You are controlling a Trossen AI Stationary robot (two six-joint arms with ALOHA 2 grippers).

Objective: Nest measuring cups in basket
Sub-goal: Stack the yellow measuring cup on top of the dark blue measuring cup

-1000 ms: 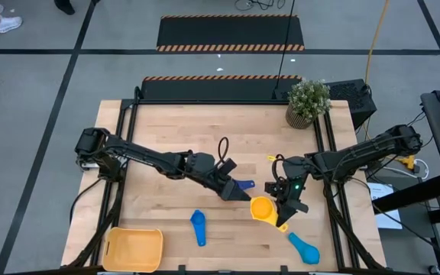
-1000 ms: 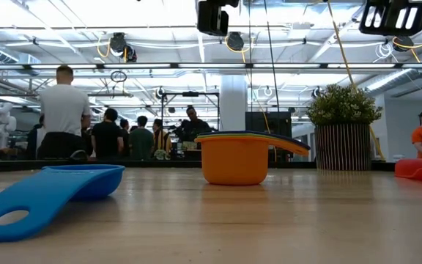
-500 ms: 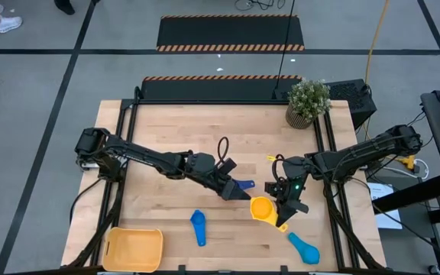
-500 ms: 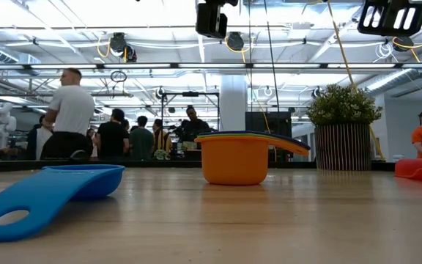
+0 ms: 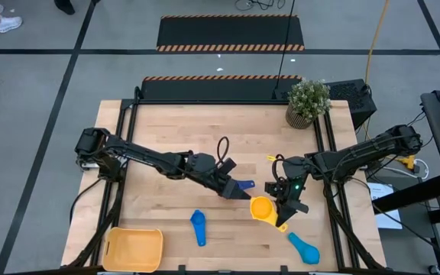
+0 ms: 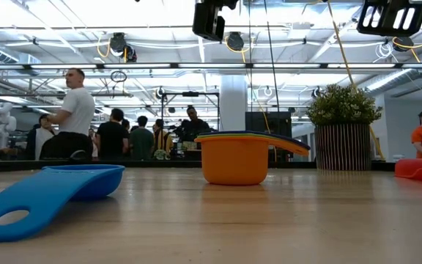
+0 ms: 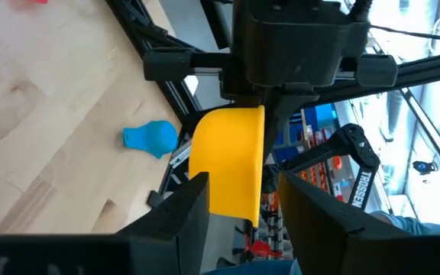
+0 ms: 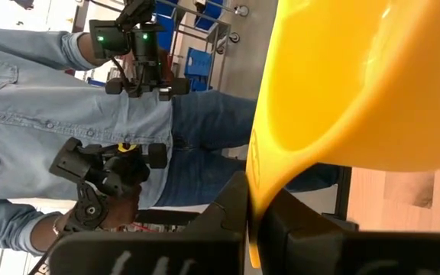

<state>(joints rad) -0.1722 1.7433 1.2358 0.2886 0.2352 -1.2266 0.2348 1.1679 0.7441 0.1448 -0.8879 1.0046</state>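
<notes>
The right claw (image 5: 283, 216) is clenched on the yellow cup (image 5: 263, 208), lifted near the worktop's front right; the left claw (image 5: 241, 191), released, faces it. The basket (image 5: 134, 250) sits at the front left corner, holding nothing. I judge nesting is underway; next comes a handover or seating this cup.

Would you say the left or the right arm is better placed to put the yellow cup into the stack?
Right: the right gripper already grips the yellow measuring cup by its handle, while the left gripper is open beside it.
</notes>
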